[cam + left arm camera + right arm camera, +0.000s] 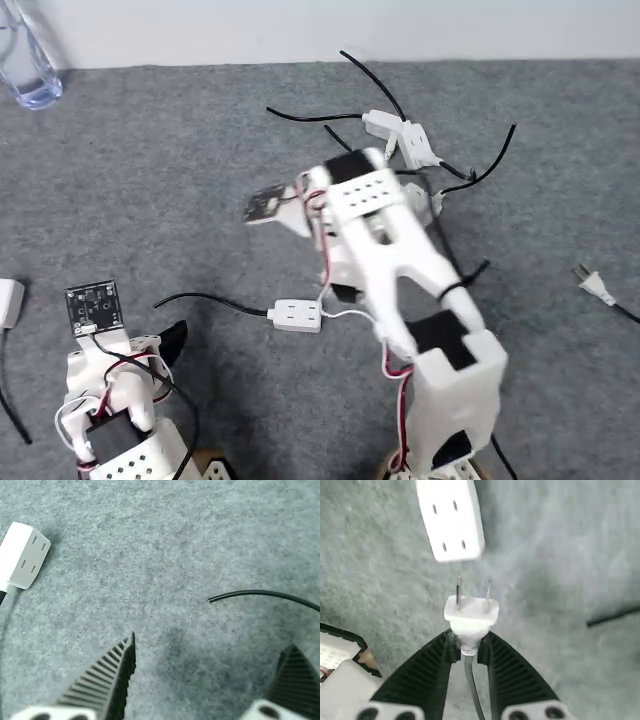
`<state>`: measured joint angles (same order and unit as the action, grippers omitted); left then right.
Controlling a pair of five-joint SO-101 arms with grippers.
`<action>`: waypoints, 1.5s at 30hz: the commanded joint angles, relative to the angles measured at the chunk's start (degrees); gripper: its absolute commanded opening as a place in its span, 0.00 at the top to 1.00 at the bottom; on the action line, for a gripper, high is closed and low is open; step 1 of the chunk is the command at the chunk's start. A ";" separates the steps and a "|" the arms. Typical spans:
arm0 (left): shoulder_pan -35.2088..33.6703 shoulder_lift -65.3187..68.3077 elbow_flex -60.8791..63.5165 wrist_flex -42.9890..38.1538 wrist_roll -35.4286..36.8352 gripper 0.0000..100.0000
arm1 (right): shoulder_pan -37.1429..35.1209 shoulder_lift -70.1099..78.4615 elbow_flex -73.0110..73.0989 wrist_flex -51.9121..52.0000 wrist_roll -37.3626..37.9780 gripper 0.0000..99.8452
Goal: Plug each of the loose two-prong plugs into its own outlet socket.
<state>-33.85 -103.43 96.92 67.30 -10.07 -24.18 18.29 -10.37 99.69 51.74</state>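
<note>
My right gripper (468,642) is shut on the neck of a white two-prong plug (471,611). Its prongs point at a white outlet block (451,520) a short gap ahead, not touching it. In the high view that outlet block (297,316) lies mid-table, beside the folded right arm (400,260). My left gripper (205,675) is open over bare carpet, with nothing between its fingers. A second white outlet block (25,555) lies off to one side of it. Another loose white plug (595,285) rests at the table's far right.
A tangle of white plugs and black cords (405,140) lies at the back behind the right arm. A black cord end (210,600) lies near the left gripper. A clear bottle (28,70) stands at the back left corner.
</note>
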 commanded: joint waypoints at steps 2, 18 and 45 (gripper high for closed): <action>-0.35 -0.88 -0.48 0.26 -0.26 0.58 | 4.44 -8.66 1.93 2.33 1.85 0.99; -0.35 -0.88 -0.48 0.26 -0.26 0.58 | 9.36 -13.85 29.19 -19.56 3.60 0.99; -0.35 -0.88 -0.48 0.26 -0.18 0.58 | 1.89 -13.93 34.20 -21.41 1.05 0.81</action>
<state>-33.85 -103.43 96.92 67.30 -10.07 -21.27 7.56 24.26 78.77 53.58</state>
